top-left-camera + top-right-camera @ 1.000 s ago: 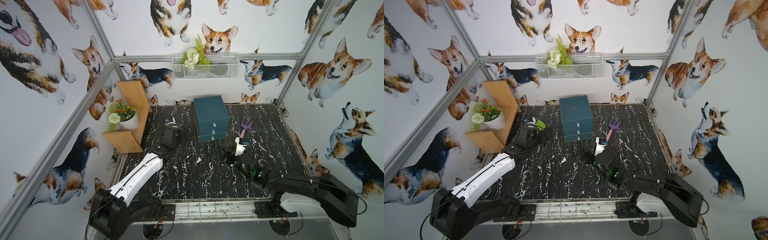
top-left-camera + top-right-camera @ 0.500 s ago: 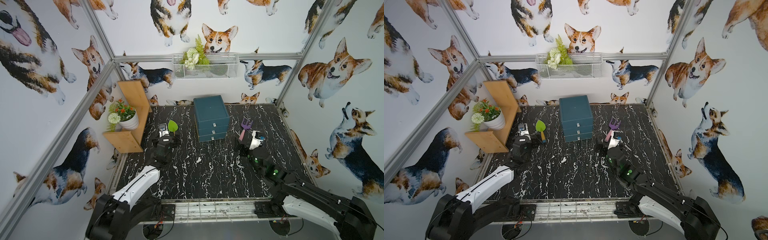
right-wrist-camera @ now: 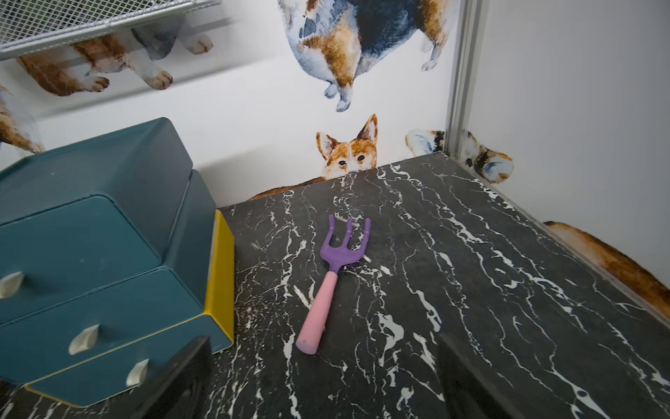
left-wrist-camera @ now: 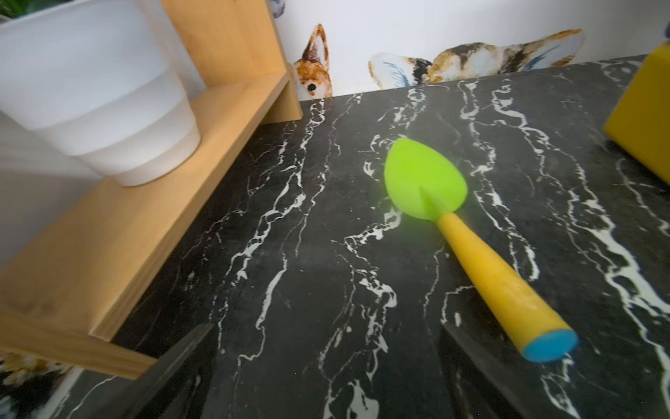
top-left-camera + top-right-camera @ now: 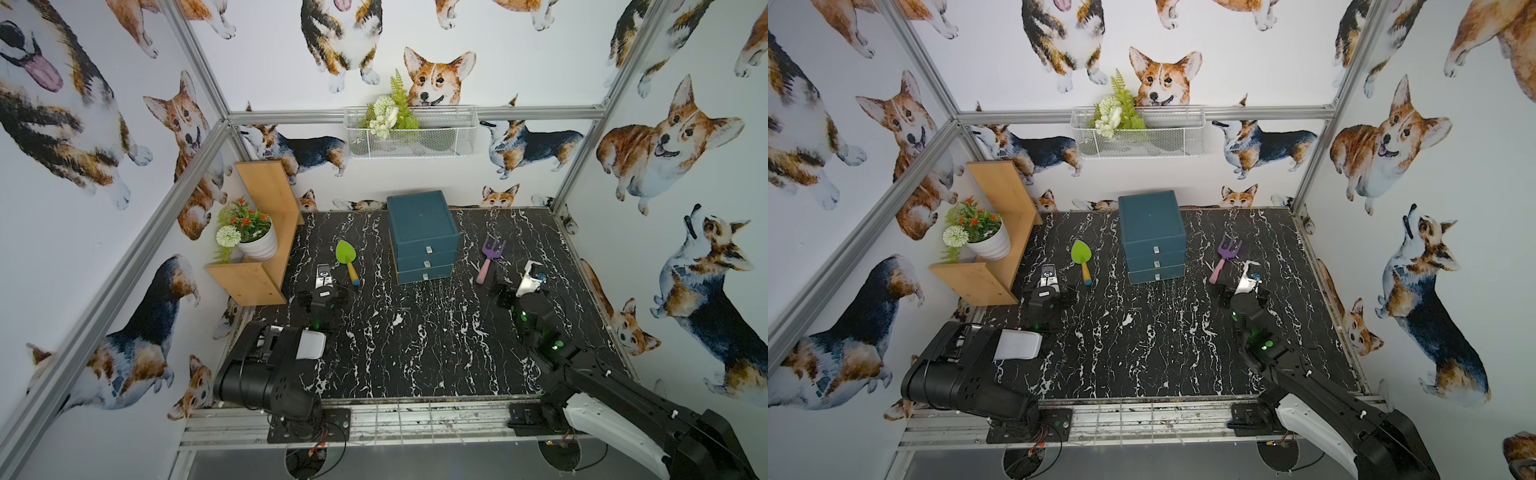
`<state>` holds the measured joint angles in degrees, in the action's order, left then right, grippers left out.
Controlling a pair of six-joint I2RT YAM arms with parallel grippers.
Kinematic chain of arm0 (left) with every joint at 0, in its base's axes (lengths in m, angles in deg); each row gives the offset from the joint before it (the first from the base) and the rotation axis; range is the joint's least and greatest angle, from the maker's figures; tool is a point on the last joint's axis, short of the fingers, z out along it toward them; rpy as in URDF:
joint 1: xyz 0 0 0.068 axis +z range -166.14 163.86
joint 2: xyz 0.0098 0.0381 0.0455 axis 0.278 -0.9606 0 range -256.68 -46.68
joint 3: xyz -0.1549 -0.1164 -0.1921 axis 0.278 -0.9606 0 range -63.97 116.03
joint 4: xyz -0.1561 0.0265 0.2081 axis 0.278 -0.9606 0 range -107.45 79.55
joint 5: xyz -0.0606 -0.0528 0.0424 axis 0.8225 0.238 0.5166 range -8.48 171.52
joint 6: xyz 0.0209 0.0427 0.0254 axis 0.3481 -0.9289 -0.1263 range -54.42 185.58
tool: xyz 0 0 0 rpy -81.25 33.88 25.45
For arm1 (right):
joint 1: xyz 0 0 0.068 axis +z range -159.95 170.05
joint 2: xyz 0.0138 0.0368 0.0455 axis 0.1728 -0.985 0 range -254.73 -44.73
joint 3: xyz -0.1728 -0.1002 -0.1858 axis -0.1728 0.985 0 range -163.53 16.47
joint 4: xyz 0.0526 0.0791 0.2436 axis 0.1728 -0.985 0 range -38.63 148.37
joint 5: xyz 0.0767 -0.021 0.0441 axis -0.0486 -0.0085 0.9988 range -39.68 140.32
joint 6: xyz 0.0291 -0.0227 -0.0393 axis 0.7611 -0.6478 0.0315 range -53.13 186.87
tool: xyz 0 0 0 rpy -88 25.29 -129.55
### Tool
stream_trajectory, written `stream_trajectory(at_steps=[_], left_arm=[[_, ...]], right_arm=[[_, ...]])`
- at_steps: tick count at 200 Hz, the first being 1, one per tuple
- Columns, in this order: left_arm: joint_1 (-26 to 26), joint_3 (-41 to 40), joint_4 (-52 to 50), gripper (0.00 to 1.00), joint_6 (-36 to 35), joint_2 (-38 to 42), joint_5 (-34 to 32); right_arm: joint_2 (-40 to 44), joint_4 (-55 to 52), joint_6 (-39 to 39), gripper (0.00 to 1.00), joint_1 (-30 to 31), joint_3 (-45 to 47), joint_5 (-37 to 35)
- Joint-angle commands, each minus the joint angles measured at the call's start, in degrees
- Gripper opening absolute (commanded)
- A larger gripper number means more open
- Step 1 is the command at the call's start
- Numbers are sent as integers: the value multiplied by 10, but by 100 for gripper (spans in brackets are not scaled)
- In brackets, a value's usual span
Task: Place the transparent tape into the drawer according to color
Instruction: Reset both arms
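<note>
the left tool [image 4: 326,332] and right tool [image 3: 322,339] sit low over the table [image 5: 415,340], jaws spread wide and empty, one on each side of the teal chest [image 5: 420,220]. all three drawers [image 5: 415,262] are shut and no transparent tape shows anywhere, so the rolls are likely sorted inside and the arms parked clear.

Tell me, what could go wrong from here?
No tape is in view, so sorting may stall.
All three drawers look shut; their small handles could slip from a hand.
The trowel lies just ahead of the open left hand, the rake ahead of the right hand; either could get knocked.
</note>
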<state>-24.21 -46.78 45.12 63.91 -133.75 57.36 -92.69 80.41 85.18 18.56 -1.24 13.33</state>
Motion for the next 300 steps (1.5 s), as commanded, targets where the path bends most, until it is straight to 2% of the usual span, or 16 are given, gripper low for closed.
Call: stream_trajectory(at_steps=[1, 10, 18, 30, 52, 70, 100, 111, 122, 138, 146, 157, 173, 192, 215, 300], left_arm=[[15, -26, 130, 99, 5, -2, 43], [20, -61, 191, 100, 6, -15, 67], [13, -83, 294, 100, -18, -48, 59], [5, -59, 208, 100, -5, -25, 43], [7, -46, 194, 99, 8, -31, 12], [7, -43, 190, 100, 8, -31, 11], [6, -43, 197, 99, 4, -35, 9], [6, -39, 187, 99, 8, -34, 9], [6, -39, 188, 99, 6, -35, 9], [6, -38, 186, 100, 7, -35, 9], [6, -37, 185, 100, 8, -35, 10], [7, -38, 185, 100, 8, -35, 10], [7, -38, 185, 99, 8, -35, 10], [7, -38, 184, 99, 8, -35, 10], [7, -38, 185, 100, 8, -35, 10], [7, -38, 185, 100, 8, -35, 10]], right_arm=[[1, 167, -81, 100, -22, 52, -6], [-6, 220, -94, 100, -40, 74, -19], [-15, 258, -115, 100, -58, 86, -16], [-35, 274, -145, 100, -85, 86, -14], [-91, 285, -194, 100, -120, 82, -2], [-146, 334, -198, 100, -142, 94, -3], [-248, 526, -182, 100, -201, 144, 92], [-286, 528, -170, 100, -221, 133, 135], [-338, 584, -180, 100, -226, 127, 155], [-324, 456, -148, 100, -266, 84, 226], [-341, 497, -146, 100, -282, 97, 264], [-362, 577, -157, 100, -281, 122, 279], [-339, 499, -168, 100, -275, 102, 296], [-357, 532, -157, 100, -281, 103, 284], [-341, 534, -126, 100, -280, 118, 215], [-347, 528, -134, 100, -274, 109, 217]])
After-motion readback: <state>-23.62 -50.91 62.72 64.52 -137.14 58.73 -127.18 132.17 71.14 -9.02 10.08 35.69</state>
